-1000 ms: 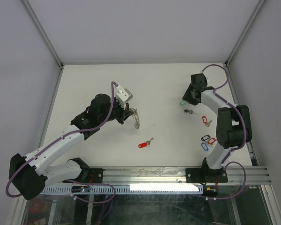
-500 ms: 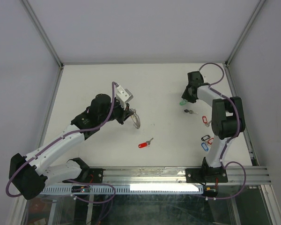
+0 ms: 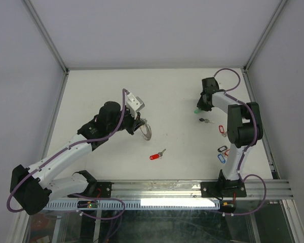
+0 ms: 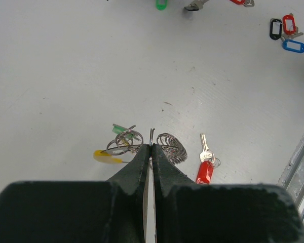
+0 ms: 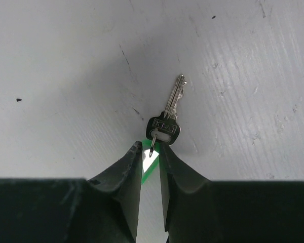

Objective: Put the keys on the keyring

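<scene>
My left gripper [image 3: 140,124] is shut on the keyring [image 3: 147,129], a silvery coiled wire loop; in the left wrist view its jaws [image 4: 151,147] pinch the wire, with the coil [image 4: 172,147] to the right. A green tag [image 4: 122,128] and a yellow tag [image 4: 104,157] hang on the ring's left side. A red-tagged key [image 3: 156,155] lies loose on the table nearby [image 4: 204,166]. My right gripper [image 3: 199,107] is at the table, closing on the green tag [image 5: 151,161] of a silver key [image 5: 168,121].
A black-tagged key [image 3: 205,120], a red-tagged key [image 3: 222,130] and a cluster of black, red and blue tags [image 3: 223,152] lie at the right. White enclosure walls surround the white table [image 3: 106,91]; a metal rail [image 3: 162,188] runs along the near edge.
The right arm has swung its elbow inward and more upright while its gripper stays at the green-tagged key. The left gripper with the keyring has barely shifted.
</scene>
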Robot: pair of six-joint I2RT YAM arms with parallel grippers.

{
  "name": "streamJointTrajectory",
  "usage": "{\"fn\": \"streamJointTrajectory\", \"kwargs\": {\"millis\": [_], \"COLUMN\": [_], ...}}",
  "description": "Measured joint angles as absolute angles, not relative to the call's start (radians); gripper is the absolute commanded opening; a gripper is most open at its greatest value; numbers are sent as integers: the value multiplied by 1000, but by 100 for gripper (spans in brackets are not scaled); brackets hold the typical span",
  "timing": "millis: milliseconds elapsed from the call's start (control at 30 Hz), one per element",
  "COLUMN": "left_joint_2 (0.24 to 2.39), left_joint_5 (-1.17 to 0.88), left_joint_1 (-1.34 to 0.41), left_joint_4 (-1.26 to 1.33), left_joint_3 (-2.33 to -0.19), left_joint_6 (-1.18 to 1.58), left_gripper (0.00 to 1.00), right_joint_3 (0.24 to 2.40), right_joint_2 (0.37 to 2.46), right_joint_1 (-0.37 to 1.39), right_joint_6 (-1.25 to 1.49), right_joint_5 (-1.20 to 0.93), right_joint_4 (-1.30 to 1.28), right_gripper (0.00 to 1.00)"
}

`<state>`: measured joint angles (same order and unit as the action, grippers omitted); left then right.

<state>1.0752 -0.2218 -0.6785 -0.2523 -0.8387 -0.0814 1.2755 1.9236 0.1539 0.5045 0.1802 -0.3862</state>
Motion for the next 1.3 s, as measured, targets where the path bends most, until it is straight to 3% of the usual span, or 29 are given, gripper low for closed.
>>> {"fn": "streamJointTrajectory", "kwargs": {"millis": [167, 433, 767, 900, 1100, 1300], "left_joint_2": [1075, 1075, 1075, 1075, 1075, 1063], "left_joint_5": [-223, -237, -242, -242, -241, -241], "left_joint_1": [-678, -678, -678, -678, -678, -678], "left_joint_4": [-260, -264, -263, -263, -263, -262], "left_joint_3": [-839, -839, -839, -839, -839, -836], "left_joint_6": [-88, -90, -92, -92, -92, -94], "left_gripper": [0, 0, 0, 0, 0, 0], "right_joint_3": [1287, 1291, 1291, 1244, 1199, 1042], "right_joint_2": [1940, 1943, 1921, 1813, 1604, 1366], "right_joint_1": [154, 154, 154, 154, 171, 309], "right_joint_6": [498, 486, 422, 364, 219, 99], "right_joint_5": [183, 184, 154, 52, -269, -456], "right_joint_4": [-387, -388, -414, -395, -347, -234], "right_gripper": [21, 1, 0, 0, 0, 0]}}
